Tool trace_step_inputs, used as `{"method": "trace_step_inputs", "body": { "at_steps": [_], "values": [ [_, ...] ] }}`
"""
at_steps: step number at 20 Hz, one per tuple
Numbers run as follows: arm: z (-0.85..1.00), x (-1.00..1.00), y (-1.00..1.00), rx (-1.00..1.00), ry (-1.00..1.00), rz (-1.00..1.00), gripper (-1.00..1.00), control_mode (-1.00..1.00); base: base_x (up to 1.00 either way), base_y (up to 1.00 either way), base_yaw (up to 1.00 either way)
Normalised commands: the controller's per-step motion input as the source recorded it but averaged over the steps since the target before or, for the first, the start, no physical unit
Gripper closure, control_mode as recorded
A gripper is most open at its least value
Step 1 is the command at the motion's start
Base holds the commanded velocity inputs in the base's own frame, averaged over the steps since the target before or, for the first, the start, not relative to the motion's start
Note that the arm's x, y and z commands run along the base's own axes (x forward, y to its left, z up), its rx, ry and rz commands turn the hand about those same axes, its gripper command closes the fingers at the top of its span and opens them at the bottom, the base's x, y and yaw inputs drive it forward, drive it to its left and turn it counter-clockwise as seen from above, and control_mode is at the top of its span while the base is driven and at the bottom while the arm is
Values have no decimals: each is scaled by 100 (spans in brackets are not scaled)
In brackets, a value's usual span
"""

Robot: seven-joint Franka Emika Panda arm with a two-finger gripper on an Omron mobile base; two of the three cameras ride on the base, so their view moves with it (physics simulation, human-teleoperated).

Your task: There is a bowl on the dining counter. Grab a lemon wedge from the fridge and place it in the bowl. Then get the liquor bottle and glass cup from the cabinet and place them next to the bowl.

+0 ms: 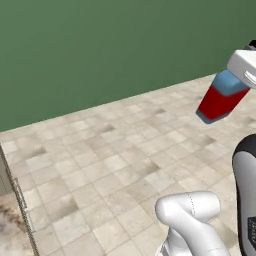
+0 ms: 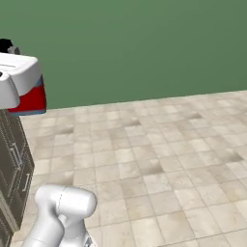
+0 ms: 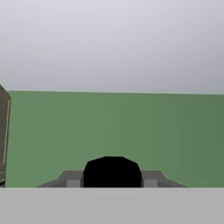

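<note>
Nearest you, the white arm rises from the base. Up at its end the gripper (image 3: 112, 181) is pinching the liquor bottle (image 1: 220, 100), the bottle's black cap (image 3: 112, 171) seated between the two fingertips (image 3: 72, 179). The bottle hangs in the air, tilted, well clear of the tiled floor (image 1: 115, 160). I judge it is carried high like this so it clears furniture while the base drives toward the dining counter.

From the left base view you get the bottle's blue shoulders and red body almost whole; from the right base view the hand covers most of it, leaving a red edge. That view adds dark cabinet doors (image 2: 14, 164) at the left. Farthest off stands the green wall (image 2: 144, 48).
</note>
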Motion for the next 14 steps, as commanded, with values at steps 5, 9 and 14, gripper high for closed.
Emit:
{"method": "trace_step_inputs", "body": {
  "at_steps": [5,9,14],
  "values": [
    [0,0,0,0,0,0,100,100,51,-26,-57],
    [0,0,0,0,0,0,100,100,57,-23,-55],
    [0,0,0,0,0,0,100,100,68,-16,-52]
  ]
}}
